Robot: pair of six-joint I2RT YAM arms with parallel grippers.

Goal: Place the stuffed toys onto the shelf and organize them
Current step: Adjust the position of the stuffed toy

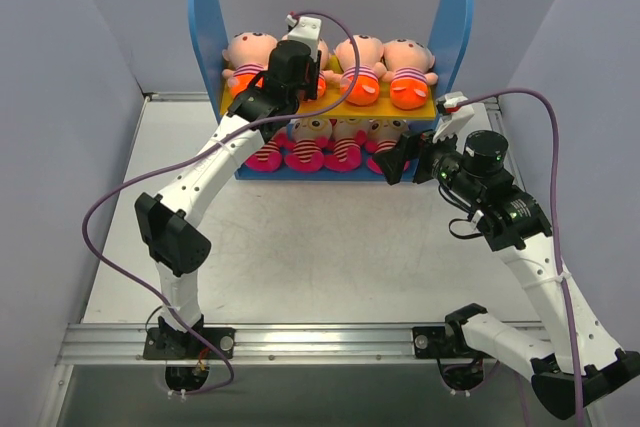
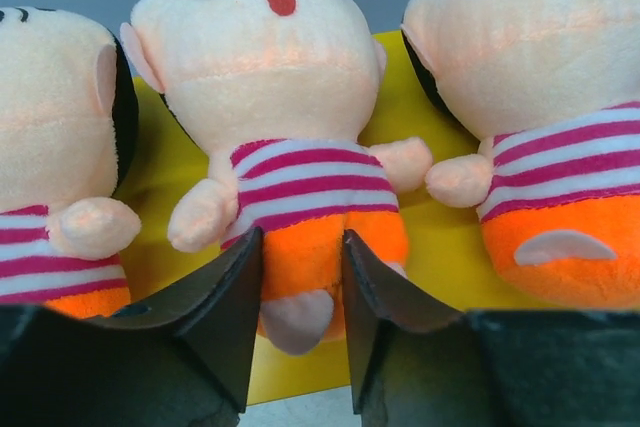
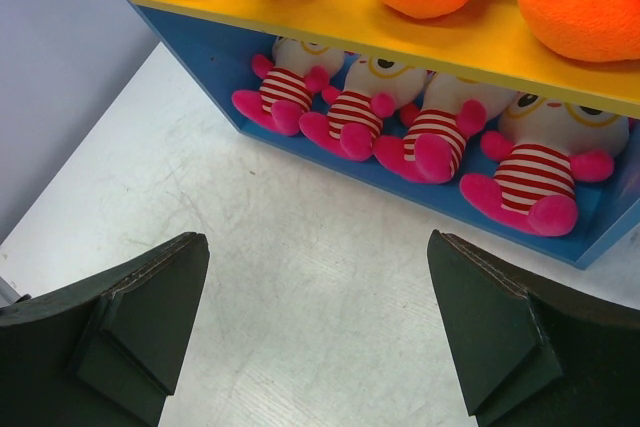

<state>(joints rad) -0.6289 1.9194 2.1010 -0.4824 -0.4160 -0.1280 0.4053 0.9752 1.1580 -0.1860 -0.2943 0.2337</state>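
The shelf [image 1: 205,17] stands at the back of the table, with a yellow upper board [image 2: 430,247] and a blue base [image 3: 400,187]. Several orange-bottomed stuffed toys lie in a row on the upper board. My left gripper [image 2: 302,247] reaches over that board, and both its fingers press the orange bottom of one stuffed toy [image 2: 290,167] that rests there between two neighbours [image 2: 50,147] [image 2: 560,97]. Several magenta striped toys [image 3: 350,117] sit side by side on the lower level. My right gripper [image 3: 318,239] hovers open over the bare table in front of the shelf, holding nothing.
Grey walls close in on the left, right and back of the white table [image 1: 330,247]. A metal rail [image 1: 320,342] with both arm bases runs along the near edge. Purple cables [image 1: 100,207] loop off each arm.
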